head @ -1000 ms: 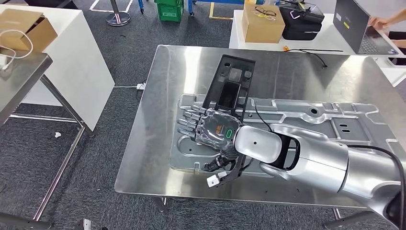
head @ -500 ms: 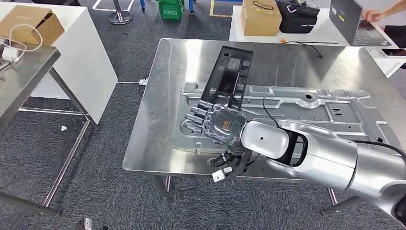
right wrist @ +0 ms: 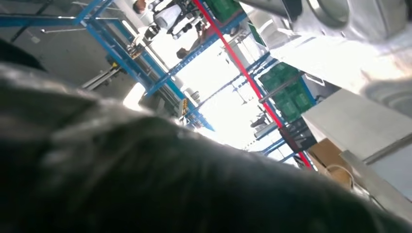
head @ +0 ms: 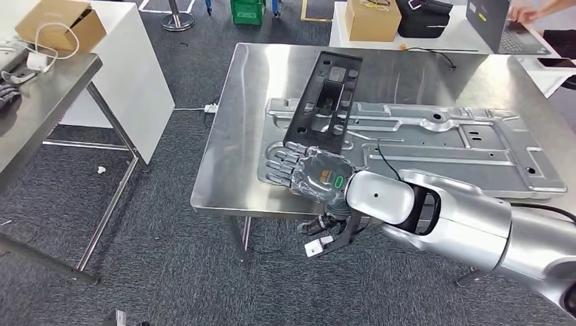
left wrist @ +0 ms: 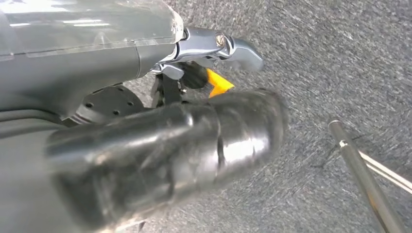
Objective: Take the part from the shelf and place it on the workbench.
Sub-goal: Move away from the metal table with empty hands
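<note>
A: Where is the part found?

B: The black part (head: pixel 325 102) is laid on the steel surface (head: pixel 224 183), across the grey panel (head: pixel 435 146), at twelve o'clock from the right hand (head: pixel 309 171).

A: And the fingers (head: pixel 280 165)?

B: They are stretched flat at its near end; they do not grip it. Nothing is left to release.

**Silver arm, dark hand under clear cover**

The right arm (head: pixel 469 227) is clad in smooth silver shells, with a rounded wrist housing bearing one small dark dot and a black gap behind it. A thin black cable (head: pixel 378 155) loops from the wrist. The right hand (head: pixel 309 173) has dark grey segmented fingers under glossy transparent film, and a green oval mark beside an orange patch on its back.
</note>
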`<act>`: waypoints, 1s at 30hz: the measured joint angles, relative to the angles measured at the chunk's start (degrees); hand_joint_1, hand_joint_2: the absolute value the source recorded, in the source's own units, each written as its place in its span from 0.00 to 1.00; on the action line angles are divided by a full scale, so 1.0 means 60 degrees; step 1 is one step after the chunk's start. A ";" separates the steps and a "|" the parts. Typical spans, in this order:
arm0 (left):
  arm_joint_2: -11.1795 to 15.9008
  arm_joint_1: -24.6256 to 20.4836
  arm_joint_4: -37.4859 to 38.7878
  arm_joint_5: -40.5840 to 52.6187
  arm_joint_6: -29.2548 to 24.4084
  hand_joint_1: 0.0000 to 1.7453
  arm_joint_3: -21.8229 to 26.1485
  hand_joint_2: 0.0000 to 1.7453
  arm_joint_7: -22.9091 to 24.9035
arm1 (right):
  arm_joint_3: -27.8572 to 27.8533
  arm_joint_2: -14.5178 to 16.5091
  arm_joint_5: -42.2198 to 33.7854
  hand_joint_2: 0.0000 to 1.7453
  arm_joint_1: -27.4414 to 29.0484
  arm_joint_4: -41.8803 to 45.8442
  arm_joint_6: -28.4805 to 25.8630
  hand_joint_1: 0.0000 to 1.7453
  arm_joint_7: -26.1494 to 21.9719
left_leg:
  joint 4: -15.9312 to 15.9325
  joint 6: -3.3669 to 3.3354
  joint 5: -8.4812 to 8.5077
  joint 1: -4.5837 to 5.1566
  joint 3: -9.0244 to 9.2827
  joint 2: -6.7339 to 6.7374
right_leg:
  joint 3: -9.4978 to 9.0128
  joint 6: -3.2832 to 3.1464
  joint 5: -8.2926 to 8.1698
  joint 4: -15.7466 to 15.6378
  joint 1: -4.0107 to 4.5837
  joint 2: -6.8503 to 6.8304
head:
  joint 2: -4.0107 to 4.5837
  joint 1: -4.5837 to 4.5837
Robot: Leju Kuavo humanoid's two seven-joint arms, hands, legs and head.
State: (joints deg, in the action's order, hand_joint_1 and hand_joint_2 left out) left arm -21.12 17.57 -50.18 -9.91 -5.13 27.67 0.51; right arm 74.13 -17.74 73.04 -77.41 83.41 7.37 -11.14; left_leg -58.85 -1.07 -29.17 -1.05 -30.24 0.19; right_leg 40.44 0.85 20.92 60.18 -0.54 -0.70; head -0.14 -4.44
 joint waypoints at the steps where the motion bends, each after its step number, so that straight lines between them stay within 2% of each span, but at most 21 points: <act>1: -0.0004 -0.0012 0.0012 0.0011 -0.0005 0.00 0.0006 0.00 -0.0006 | 0.0001 -0.0014 0.0001 0.00 0.0002 -0.0004 -0.0005 0.00 0.0004 | 0.0034 -0.0095 0.0130 -0.0024 -0.0088 0.0030 | 0.0093 0.0047 0.0319 0.0231 -0.0022 0.0023 | 0.0001 0.0013; 4: -0.0006 -0.0034 0.0039 0.0035 0.0004 0.00 0.0023 0.00 -0.0026 | 0.0002 -0.0068 0.0006 0.00 0.0046 -0.0008 -0.0015 0.00 0.0006 | 0.0049 -0.0206 0.0513 -0.0030 -0.0496 0.0065 | 0.0465 0.0163 0.1692 0.1807 -0.0068 0.0059 | 0.0001 0.0036; 5: -0.0006 -0.0030 0.0045 0.0035 0.0006 0.00 0.0025 0.00 -0.0020 | 0.0003 -0.0097 0.0008 0.00 0.0081 -0.0008 -0.0016 0.00 0.0005 | 0.0043 -0.0198 0.0630 -0.0027 -0.0650 0.0068 | 0.0498 0.0190 0.1864 0.2295 -0.0075 0.0061 | 0.0001 0.0037; 6: -0.0006 -0.0023 0.0047 0.0025 0.0002 0.00 0.0026 0.00 -0.0002 | 0.0003 -0.0125 0.0009 0.00 0.0115 -0.0008 -0.0018 0.00 0.0004 | 0.0037 -0.0182 0.0743 -0.0025 -0.0803 0.0069 | 0.0410 0.0200 0.1811 0.2533 -0.0079 0.0062 | 0.0001 0.0037; 7: -0.0006 -0.0014 0.0047 0.0008 -0.0004 0.00 0.0026 0.00 0.0020 | 0.0003 -0.0148 0.0009 0.00 0.0140 -0.0008 -0.0021 0.00 0.0003 | 0.0034 -0.0161 0.0857 -0.0024 -0.0951 0.0069 | 0.0155 0.0190 0.1602 0.2446 -0.0080 0.0065 | 0.0001 0.0036; 9: -0.0006 -0.0010 0.0047 -0.0025 -0.0016 0.00 0.0022 0.00 0.0055 | -0.0003 -0.0175 0.0010 0.00 0.0154 -0.0006 -0.0028 0.00 0.0000 | 0.0028 -0.0097 0.1068 -0.0020 -0.1186 0.0066 | -0.0841 0.0104 0.1278 0.1353 -0.0064 0.0081 | 0.0001 0.0034; 11: -0.0007 -0.0013 0.0049 -0.0029 -0.0017 0.00 0.0018 0.00 0.0059 | -0.0018 -0.0187 0.0024 0.00 0.0152 -0.0002 -0.0038 0.00 0.0001 | 0.0045 0.0005 0.1254 -0.0014 -0.1295 0.0060 | -0.1770 -0.0007 0.1417 0.0046 0.0006 0.0102 | 0.0001 0.0022; 12: -0.0008 -0.0018 0.0051 -0.0015 -0.0017 0.00 0.0018 0.00 0.0056 | -0.0025 -0.0191 0.0037 0.00 0.0149 -0.0001 -0.0041 0.00 0.0003 | 0.0078 0.0065 0.1346 -0.0025 -0.1309 0.0058 | -0.1972 -0.0061 0.1514 -0.0307 0.0052 0.0110 | 0.0001 0.0030; 14: -0.0008 -0.0017 0.0057 0.0020 -0.0024 0.00 0.0023 0.00 0.0053 | -0.0025 -0.0200 0.0067 0.00 0.0161 -0.0006 -0.0044 0.00 0.0008 | 0.0189 0.0198 0.1504 -0.0052 -0.1331 0.0049 | -0.1919 -0.0191 0.1372 -0.0478 0.0080 0.0100 | 0.0001 0.0045; 15: -0.0007 -0.0014 0.0063 0.0034 -0.0036 0.00 0.0025 0.00 0.0054 | -0.0020 -0.0197 0.0080 0.00 0.0165 -0.0009 -0.0040 0.00 0.0009 | 0.0157 0.0247 0.1411 -0.0062 -0.1391 0.0037 | -0.1862 -0.0269 0.1250 -0.0551 0.0068 0.0079 | 0.0001 0.0057; 16: -0.0007 -0.0009 0.0070 0.0039 -0.0048 0.00 0.0027 0.00 0.0054 | -0.0015 -0.0184 0.0090 0.00 0.0173 -0.0012 -0.0039 0.00 0.0012 | -0.0011 0.0283 0.1135 -0.0062 -0.1496 0.0025 | -0.1771 -0.0363 0.1103 -0.0607 0.0047 0.0054 | 0.0001 0.0048; 17: -0.0006 -0.0007 0.0081 0.0044 -0.0056 0.00 0.0030 0.00 0.0050 | -0.0008 -0.0171 0.0098 0.00 0.0181 -0.0015 -0.0037 0.00 0.0015 | -0.0369 0.0304 0.0679 -0.0065 -0.1647 0.0015 | -0.1653 -0.0440 0.0956 -0.0652 0.0028 0.0030 | 0.0001 0.0041; 19: -0.0005 -0.0015 0.0100 0.0056 -0.0041 0.00 0.0035 0.00 0.0028 | 0.0001 -0.0154 0.0107 0.00 0.0200 -0.0026 -0.0036 0.00 0.0023 | -0.1538 0.0337 -0.0280 -0.0063 -0.1965 0.0008 | -0.1335 -0.0522 0.0699 -0.0636 0.0063 0.0015 | 0.0001 0.0023; 20: -0.0002 -0.0023 0.0107 0.0059 -0.0029 0.00 0.0037 0.00 0.0019 | 0.0003 -0.0154 0.0112 0.00 0.0224 -0.0031 -0.0036 0.00 0.0025 | -0.2112 0.0353 -0.0494 -0.0059 -0.2045 0.0008 | -0.1145 -0.0524 0.0575 -0.0605 0.0081 0.0016 | 0.0001 0.0020; 21: 0.0003 -0.0030 0.0110 0.0056 -0.0022 0.00 0.0039 0.00 0.0016 | 0.0004 -0.0154 0.0117 0.00 0.0253 -0.0034 -0.0037 0.00 0.0025 | -0.2490 0.0361 -0.0461 -0.0054 -0.2014 0.0008 | -0.0952 -0.0518 0.0458 -0.0561 0.0096 0.0018 | 0.0001 0.0019; 22: 0.0007 -0.0034 0.0110 0.0045 -0.0030 0.00 0.0040 0.00 0.0028 | 0.0004 -0.0154 0.0121 0.00 0.0284 -0.0035 -0.0037 0.00 0.0024 | -0.2587 0.0357 -0.0234 -0.0048 -0.1843 0.0008 | -0.0760 -0.0503 0.0353 -0.0503 0.0109 0.0021 | 0.0001 0.0019; 24: 0.0013 -0.0037 0.0109 0.0005 -0.0069 0.00 0.0040 0.00 0.0052 | 0.0002 -0.0155 0.0126 0.00 0.0318 -0.0039 -0.0038 0.00 0.0022 | -0.1847 0.0300 0.0191 -0.0028 -0.1021 0.0008 | -0.0410 -0.0453 0.0190 -0.0335 0.0120 0.0023 | 0.0001 0.0017; 26: 0.0014 -0.0065 0.0114 -0.0013 -0.0112 0.00 0.0040 0.00 0.0048 | -0.0014 -0.0157 0.0127 0.50 0.0318 -0.0047 -0.0043 0.00 0.0023 | -0.0572 0.0213 -0.0007 0.0029 -0.0040 0.0008 | -0.0177 -0.0371 0.0070 -0.0159 0.0139 0.0017 | 0.0001 0.0018; 27: 0.0015 -0.0083 0.0117 -0.0002 -0.0117 0.00 0.0041 0.00 0.0030 | -0.0020 -0.0157 0.0128 0.75 0.0316 -0.0053 -0.0045 0.00 0.0023 | -0.0153 0.0165 -0.0179 0.0062 0.0220 0.0006 | -0.0129 -0.0318 0.0011 -0.0112 0.0137 0.0004 | 0.0001 0.0016; 28: 0.0015 -0.0095 0.0121 0.0013 -0.0113 0.00 0.0042 0.00 0.0017 | -0.0026 -0.0158 0.0130 1.00 0.0317 -0.0060 -0.0045 0.00 0.0023 | 0.0048 0.0115 -0.0246 0.0098 0.0303 0.0006 | -0.0108 -0.0263 -0.0065 -0.0110 0.0134 -0.0007 | 0.0001 0.0013; 30: 0.0010 -0.0079 0.0127 0.0017 -0.0107 0.00 0.0042 0.00 0.0024 | -0.0021 -0.0170 0.0137 1.00 0.0320 -0.0070 -0.0042 0.00 0.0021 | 0.0120 -0.0023 -0.0063 0.0080 0.0174 0.0036 | -0.0052 -0.0149 -0.0138 -0.0137 0.0119 0.0005 | 0.0001 0.0009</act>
State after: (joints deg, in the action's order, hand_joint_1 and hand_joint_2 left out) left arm -21.06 17.10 -49.42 -9.81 -5.77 27.92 0.66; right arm 74.01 -18.76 73.86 -75.49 82.99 7.12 -11.02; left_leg -58.13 -1.21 -29.55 -0.57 -29.20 0.41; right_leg 40.13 -0.04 20.10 59.35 0.18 -0.67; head -0.13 -4.39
